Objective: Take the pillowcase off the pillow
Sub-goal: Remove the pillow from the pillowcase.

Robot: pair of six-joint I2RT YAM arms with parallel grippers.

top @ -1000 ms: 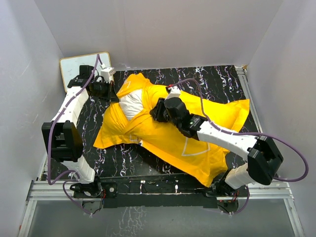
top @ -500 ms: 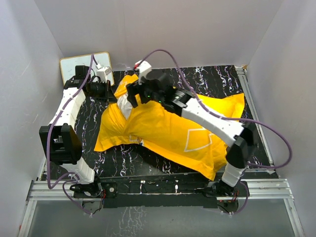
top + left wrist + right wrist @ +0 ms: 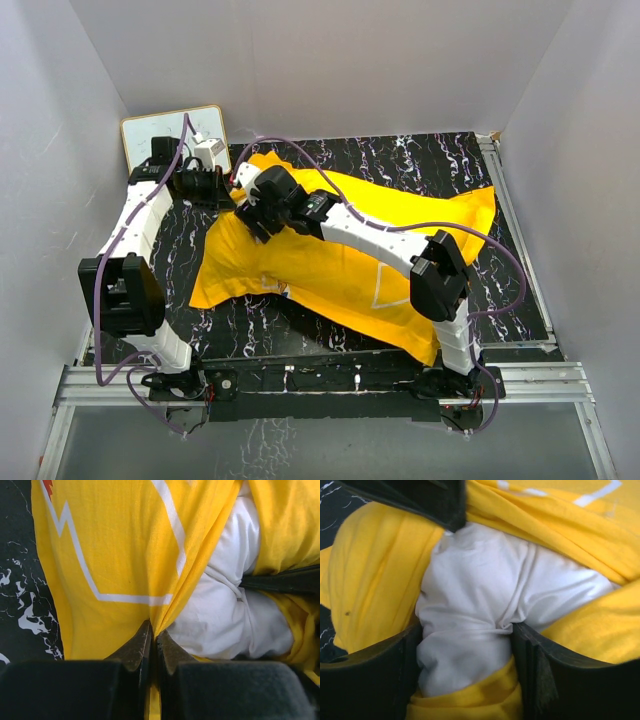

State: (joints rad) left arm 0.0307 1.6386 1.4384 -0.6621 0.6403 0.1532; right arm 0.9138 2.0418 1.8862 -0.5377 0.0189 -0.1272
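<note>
Nothing here can be read as a word, number, brand or label. The main print is on the pillowcase [image 3: 325,280]. In the top view, thin white lines [image 3: 390,300] toward the near right part of the table [image 3: 430,160] make an angular outline, but no letter can be made out. In the left wrist view, white strokes [image 3: 172,530] cross the yellow cloth as a zigzag and a bent bar, with a red-orange patch [image 3: 47,487] at the picture's top left. None of it is legible.
</note>
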